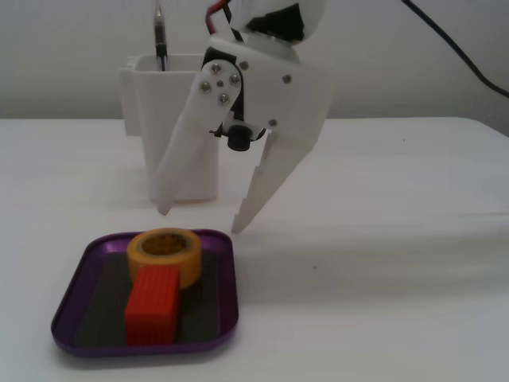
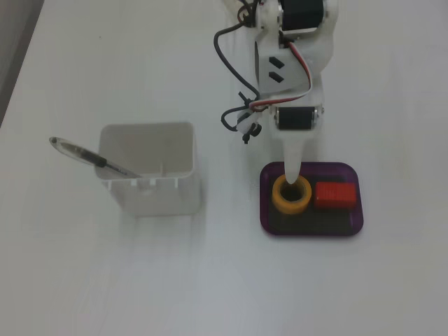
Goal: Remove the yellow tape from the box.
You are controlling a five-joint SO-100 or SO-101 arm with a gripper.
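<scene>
The yellow tape point(image 1: 166, 253) is a small ring that lies flat in the purple box point(image 1: 70, 304), at its far side. It also shows in a fixed view point(image 2: 290, 195), at the left of the box point(image 2: 308, 232). A red ribbed block point(image 1: 153, 308) lies in the box against the tape, and also shows from above point(image 2: 334, 194). My gripper point(image 1: 200, 221) is open, fingertips pointing down, hanging a little above the box's far edge and the tape. From above, one finger point(image 2: 291, 166) overlaps the tape's ring; the gripper holds nothing.
A tall white container point(image 1: 171, 127) with a pen point(image 2: 91, 159) in it stands behind the gripper in one fixed view and to the left of the box point(image 2: 150, 175) in the view from above. White table all around; cables run along the arm point(image 2: 241, 115).
</scene>
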